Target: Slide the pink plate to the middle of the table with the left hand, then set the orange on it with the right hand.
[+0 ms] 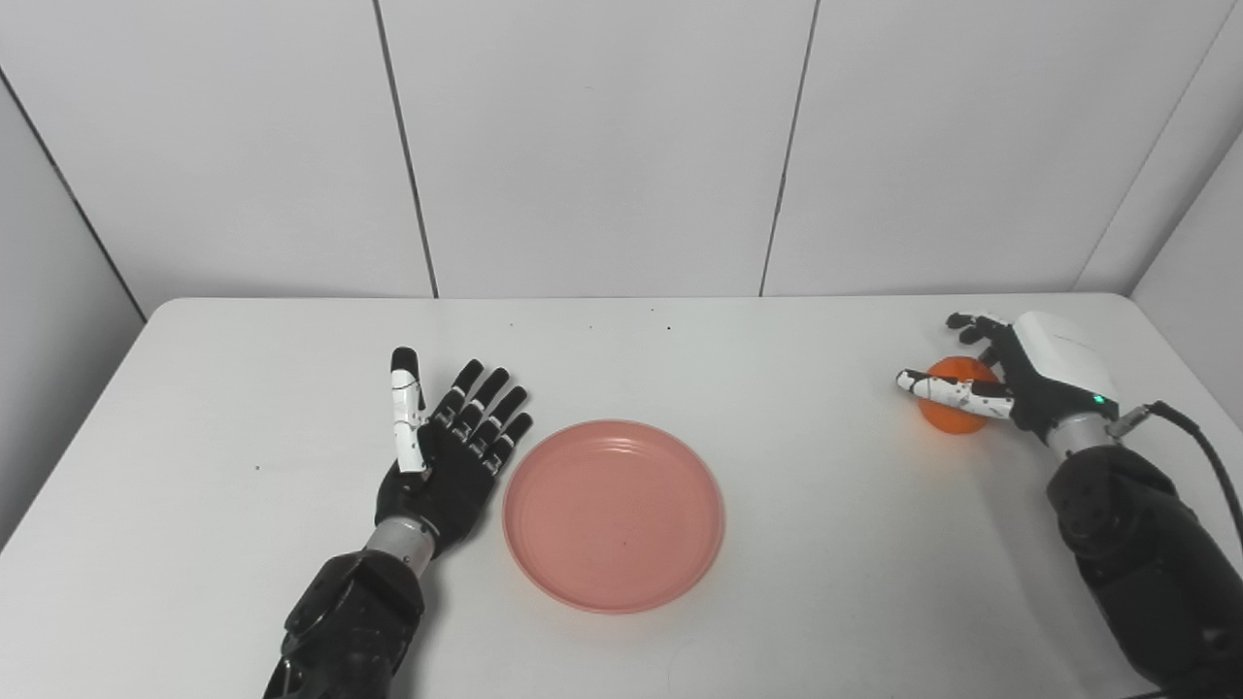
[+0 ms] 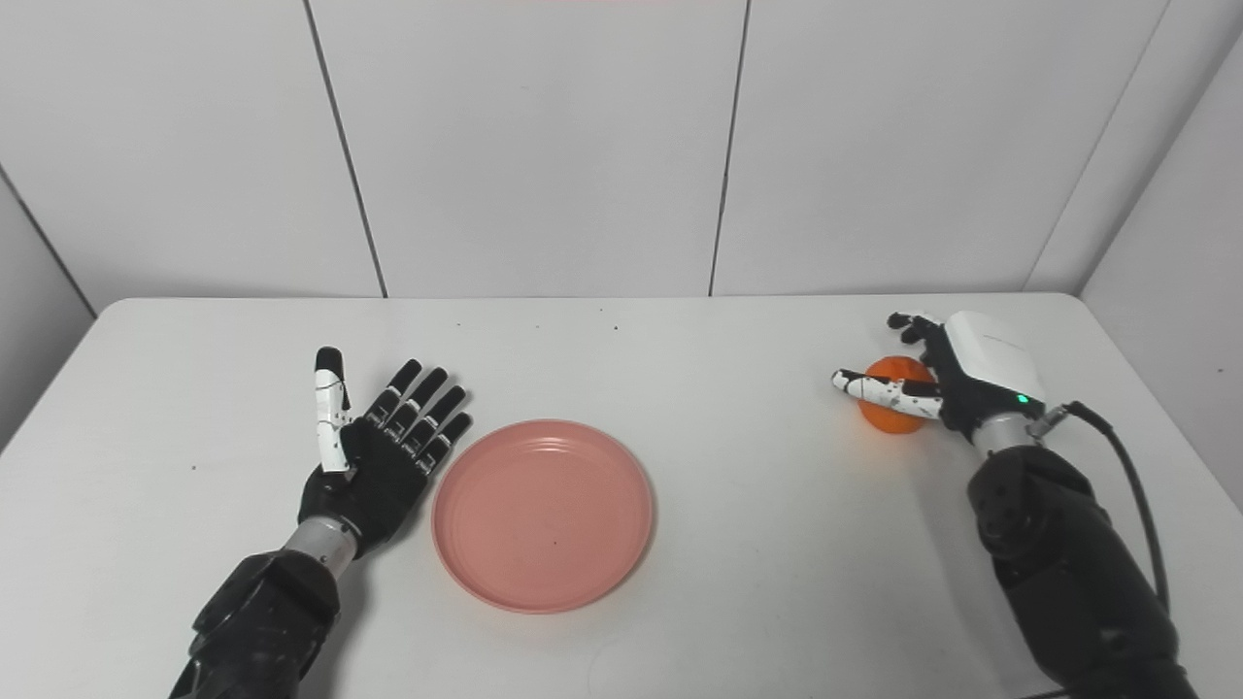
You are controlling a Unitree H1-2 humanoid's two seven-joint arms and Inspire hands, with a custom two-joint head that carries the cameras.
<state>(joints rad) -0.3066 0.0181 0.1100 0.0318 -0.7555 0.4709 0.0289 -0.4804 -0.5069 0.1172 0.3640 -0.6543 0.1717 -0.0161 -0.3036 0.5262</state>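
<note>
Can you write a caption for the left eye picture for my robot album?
Left robot hand open beside the pink plate; right robot hand around the orange.

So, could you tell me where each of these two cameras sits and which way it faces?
Left eye view: on the head, looking forward and down at the table; both arms rise from the bottom edge, the left hand open beside the pink plate.
Right eye view: on the head, a little to the right, same heading; the right hand is curled around the orange.
Shared: both show plate, orange, both hands and the white panelled wall.
</note>
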